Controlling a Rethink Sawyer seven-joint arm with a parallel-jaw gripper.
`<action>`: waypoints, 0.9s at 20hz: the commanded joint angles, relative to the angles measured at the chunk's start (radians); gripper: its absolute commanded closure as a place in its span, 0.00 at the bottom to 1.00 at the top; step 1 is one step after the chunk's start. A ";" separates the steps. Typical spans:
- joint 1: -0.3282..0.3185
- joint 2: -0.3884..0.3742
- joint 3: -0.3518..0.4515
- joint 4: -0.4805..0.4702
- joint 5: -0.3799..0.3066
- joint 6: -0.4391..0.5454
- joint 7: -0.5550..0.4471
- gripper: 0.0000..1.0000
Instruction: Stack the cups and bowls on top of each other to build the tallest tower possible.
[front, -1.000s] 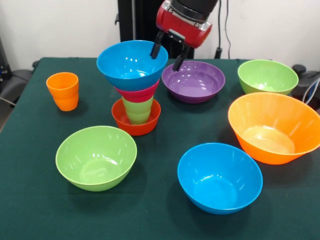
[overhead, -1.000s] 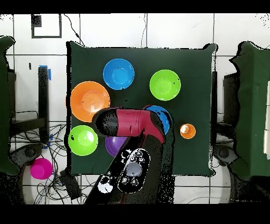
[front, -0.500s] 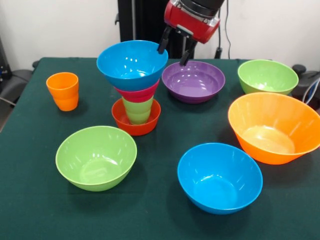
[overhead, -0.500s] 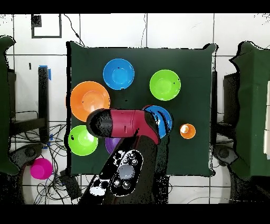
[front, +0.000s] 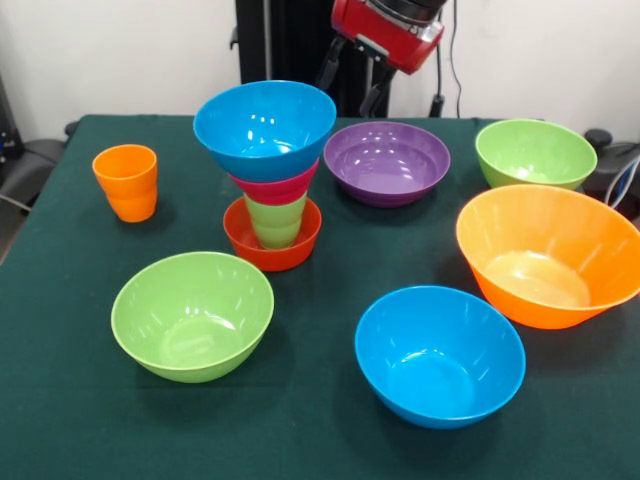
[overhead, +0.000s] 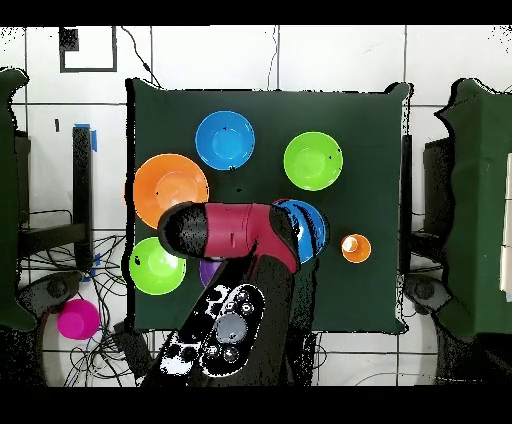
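The table (front: 60, 420), draped in dark green cloth, fills most of the front view. The arm (overhead: 235, 235), red and black, lies across the lower middle of the overhead view, covering most of what sits beneath it.

The big orange bowl (front: 548, 252) stands at the right edge of the front view, mouth up. A blue bowl (front: 440, 355) sits at lower centre right, just beside it. A lime bowl (front: 192, 314) rests at lower left, apart from the others. The purple bowl (front: 387, 161) is at upper centre, and a second lime bowl (front: 535, 153) sits at upper right, behind the big orange one.

The tower (front: 268, 170) rises left of centre, close beside the purple bowl. Its foot is a small red-orange bowl (front: 272, 246); in that stands the green cup (front: 276, 220), then a pink bowl (front: 277, 187), and on top a wide blue bowl (front: 264, 128), level and open to the ceiling.

The orange cup (front: 126, 181) stands upright at the far left, well apart from the tower.

The gripper (front: 352, 82) hangs at the top edge of the front view, above the gap between the tower's top bowl and the purple bowl. Its two dark fingers (front: 329, 66) are spread, with nothing between them, touching nothing.
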 joint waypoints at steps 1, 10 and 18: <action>0.024 -0.006 0.044 -0.070 0.001 0.135 0.091 0.00; 0.080 -0.018 0.049 -0.048 0.059 0.147 0.193 0.00; 0.121 0.010 0.061 -0.021 0.135 0.065 0.254 0.00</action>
